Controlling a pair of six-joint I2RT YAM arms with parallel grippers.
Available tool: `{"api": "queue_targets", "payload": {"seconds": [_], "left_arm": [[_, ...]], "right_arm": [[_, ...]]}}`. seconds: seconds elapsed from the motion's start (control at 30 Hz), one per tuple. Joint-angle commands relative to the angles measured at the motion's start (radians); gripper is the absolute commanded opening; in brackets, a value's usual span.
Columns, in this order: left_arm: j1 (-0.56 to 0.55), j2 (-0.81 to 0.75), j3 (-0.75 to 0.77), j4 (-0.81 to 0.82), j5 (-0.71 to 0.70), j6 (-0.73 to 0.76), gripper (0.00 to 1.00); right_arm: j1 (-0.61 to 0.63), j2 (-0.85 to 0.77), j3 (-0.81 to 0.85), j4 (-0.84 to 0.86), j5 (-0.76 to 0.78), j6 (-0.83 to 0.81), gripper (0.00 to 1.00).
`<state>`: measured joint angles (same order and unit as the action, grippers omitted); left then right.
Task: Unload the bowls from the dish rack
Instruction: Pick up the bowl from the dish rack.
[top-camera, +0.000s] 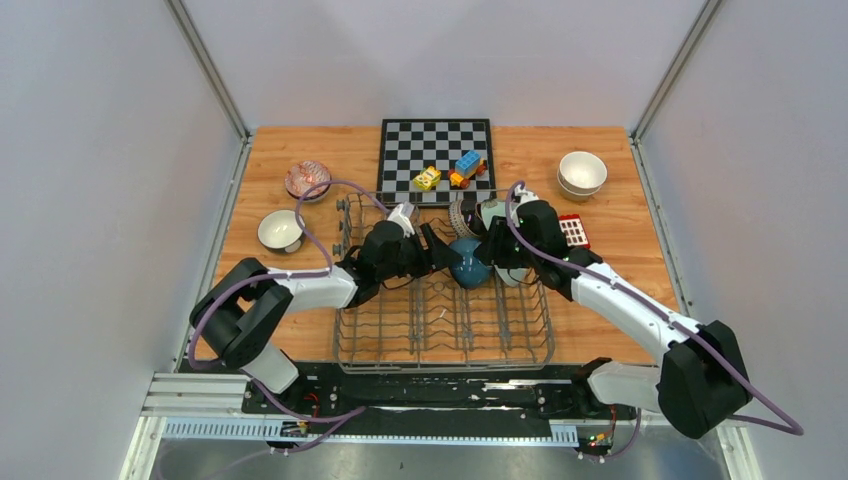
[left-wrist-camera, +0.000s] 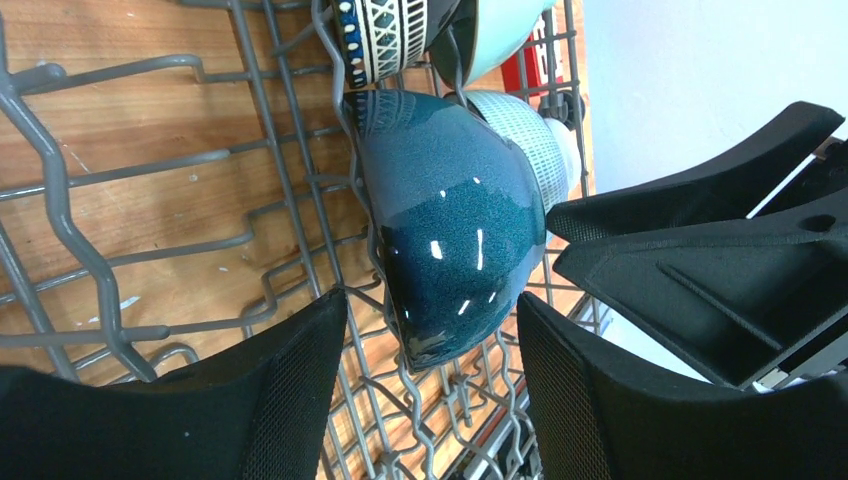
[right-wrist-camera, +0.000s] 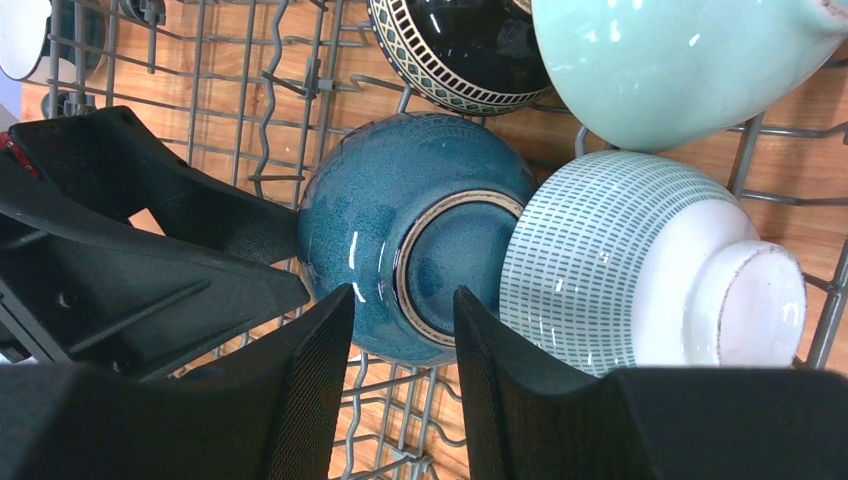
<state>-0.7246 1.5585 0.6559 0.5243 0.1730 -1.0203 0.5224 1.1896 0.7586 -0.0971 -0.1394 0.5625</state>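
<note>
Obs: left pincer (left-wrist-camera: 432, 300) fairly wide, fingers either side of the lower edge of the dark teal bowl (left-wrist-camera: 450, 230); thin gaps visible, contact uncertain. The right pincer (right-wrist-camera: 402, 292) is narrower, its fingers in front of the same bowl's foot ring; cannot tell if it touches. The bowl stands on edge among the tines of the dish rack (left-wrist-camera: 60, 200), between both pincers. Just beside the right pincer is a white grid-patterned bowl (right-wrist-camera: 610, 250). Beyond its tips are a pale mint bowl (right-wrist-camera: 660, 60) and a dark patterned bowl (right-wrist-camera: 460, 50), both in the rack. The rack sits on the wooden desk (top-camera: 610, 160).
</note>
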Motion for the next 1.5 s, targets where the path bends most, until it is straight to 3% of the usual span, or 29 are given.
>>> {"api": "queue_targets", "payload": {"seconds": [0.0, 1.03, 1.47], "left_arm": [[0.010, 0.028, 0.011, 0.091, 0.047, -0.021, 0.64], [0.011, 0.114, -0.017, 0.354, 0.142, -0.101, 0.37], [0.011, 0.155, -0.054, 0.525, 0.159, -0.164, 0.12]], "right_arm": [[-0.014, 0.014, 0.027, 0.020, -0.021, 0.019, 0.43], [-0.021, 0.019, 0.019, 0.012, -0.052, 0.028, 0.35], [-0.026, 0.017, 0.020, 0.018, -0.074, 0.029, 0.33]]}}
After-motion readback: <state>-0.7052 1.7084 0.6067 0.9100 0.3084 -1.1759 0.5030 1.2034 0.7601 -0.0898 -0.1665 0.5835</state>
